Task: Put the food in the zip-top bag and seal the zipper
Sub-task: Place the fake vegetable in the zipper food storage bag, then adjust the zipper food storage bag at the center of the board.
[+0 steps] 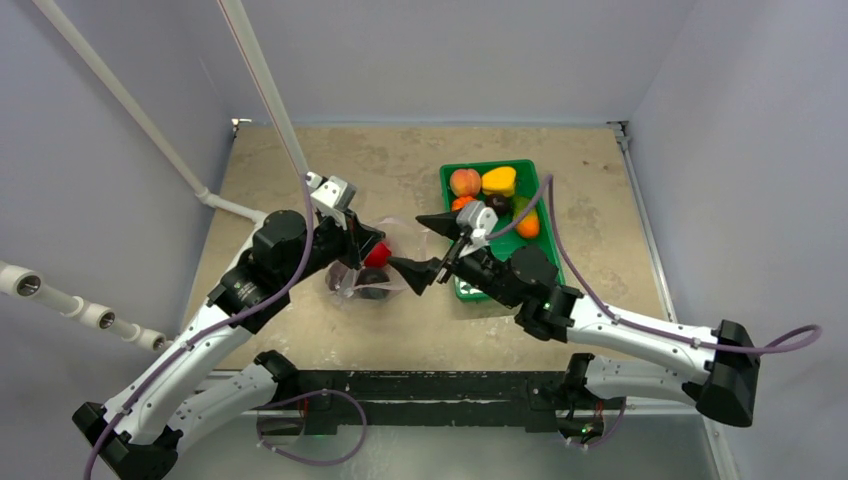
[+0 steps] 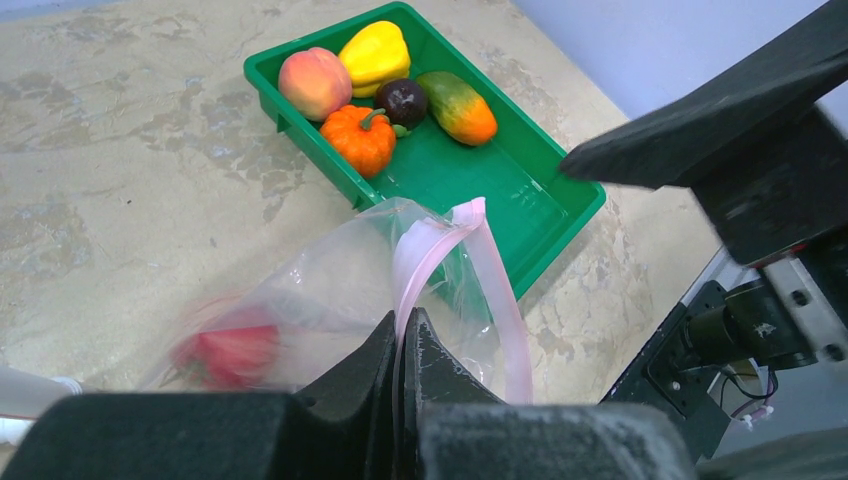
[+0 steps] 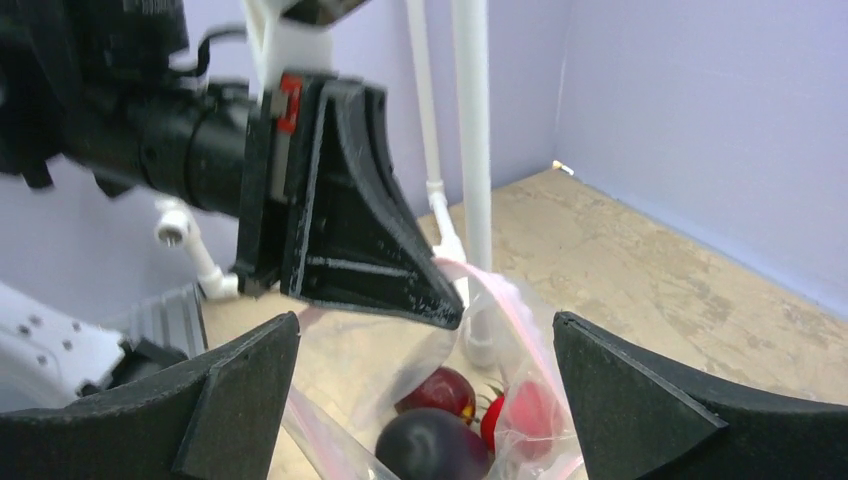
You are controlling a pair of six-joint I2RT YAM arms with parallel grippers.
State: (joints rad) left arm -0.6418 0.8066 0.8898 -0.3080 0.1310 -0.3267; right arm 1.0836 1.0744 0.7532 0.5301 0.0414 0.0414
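Both jaws of the left gripper (image 2: 403, 325) were pressed together on the pink zipper (image 2: 470, 255) of the zip-top bag (image 2: 330, 285). The right gripper (image 3: 425, 330) hung above the bag's mouth, jaws spread wide, holding nothing. Inside the bag lay a red toy (image 2: 228, 352) and two dark fruits (image 3: 432, 447). Five more pieces of food (image 2: 360, 138) sat in the green tray (image 2: 520, 190) beside it

Clear crinkly plastic — zip-top bag (image 2: 330, 275); glossy green plastic — tray (image 2: 505, 185); table (image 2: 120, 180) mottled, matt.
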